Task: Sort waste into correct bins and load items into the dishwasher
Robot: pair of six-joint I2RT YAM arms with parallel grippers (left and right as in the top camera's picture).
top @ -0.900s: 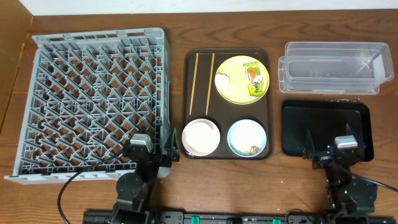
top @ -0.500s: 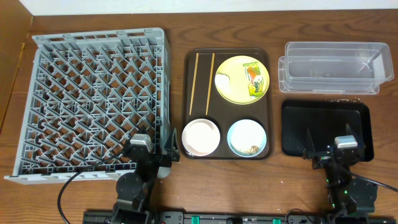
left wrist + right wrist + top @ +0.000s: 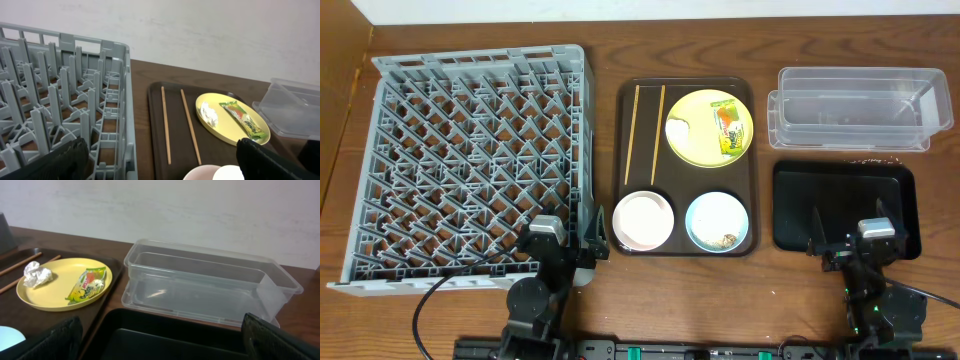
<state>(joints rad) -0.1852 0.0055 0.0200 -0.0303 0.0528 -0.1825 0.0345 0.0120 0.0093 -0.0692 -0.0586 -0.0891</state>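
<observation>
A brown tray [image 3: 624,150] holds two chopsticks [image 3: 631,133], a yellow plate [image 3: 695,145] with a crumpled white paper [image 3: 678,129] and a green snack wrapper [image 3: 727,132], a white bowl [image 3: 643,221] and a pale blue bowl [image 3: 718,222] with crumbs. The grey dish rack [image 3: 470,165] stands to the left. My left gripper [image 3: 582,240] is open and empty at the rack's near right corner. My right gripper [image 3: 851,245] is open and empty over the near edge of the black bin [image 3: 840,205]. The plate [image 3: 227,127] and chopsticks [image 3: 190,125] show in the left wrist view.
A clear plastic bin [image 3: 855,108] stands at the back right, behind the black bin; it also shows in the right wrist view [image 3: 200,287]. Bare wooden table lies between the tray and the bins. A wall runs behind the table.
</observation>
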